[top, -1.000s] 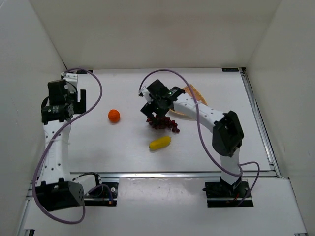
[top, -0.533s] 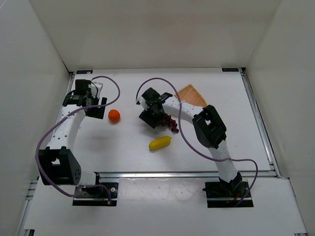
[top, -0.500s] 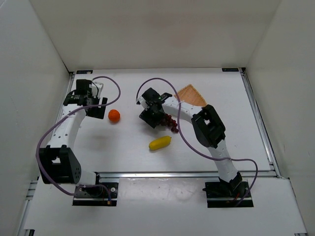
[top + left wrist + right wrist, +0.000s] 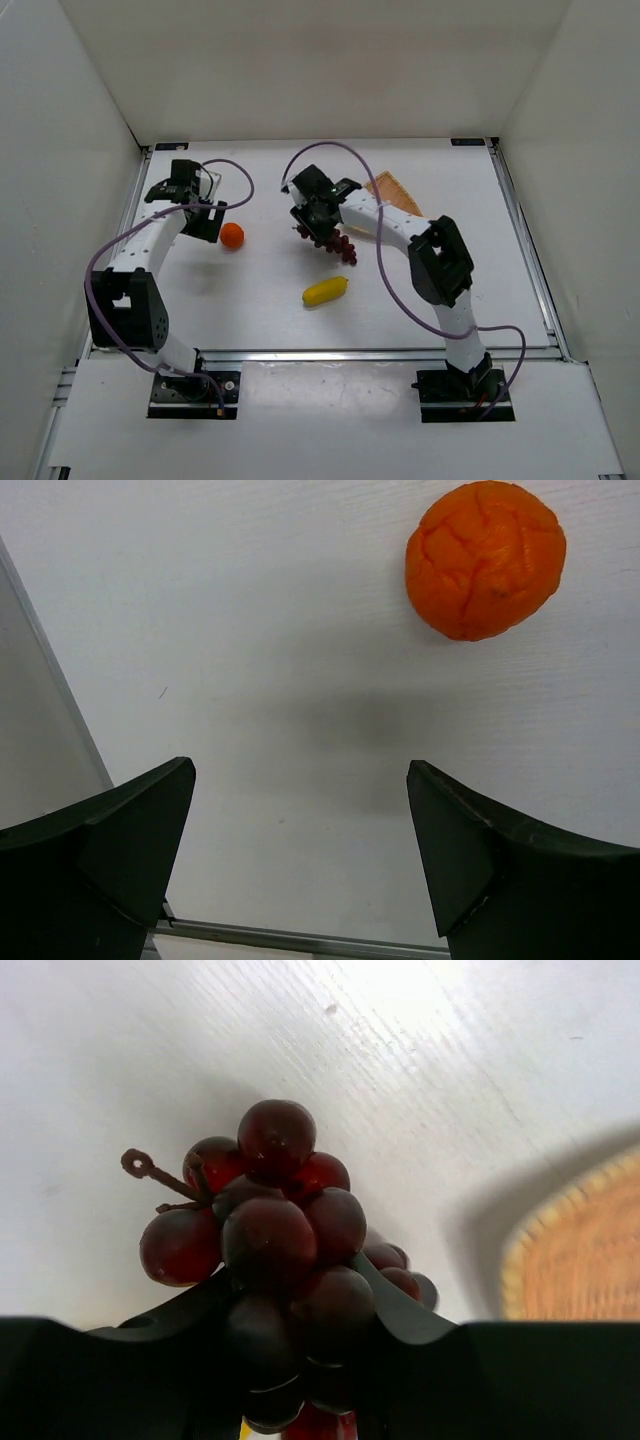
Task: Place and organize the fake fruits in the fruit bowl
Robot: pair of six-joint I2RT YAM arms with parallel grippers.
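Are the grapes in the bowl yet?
No, out. The right gripper holds the grape bunch over bare table, with the fruit bowl off to one side.

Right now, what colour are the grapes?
The grapes are dark red, clearest in right wrist view.

You see white links and black joints on left arm [image 4: 150, 248] and right arm [image 4: 397, 226]; purple cables [image 4: 330, 145] looped along both; fingers [image 4: 105, 855] matte black, wedge-shaped.
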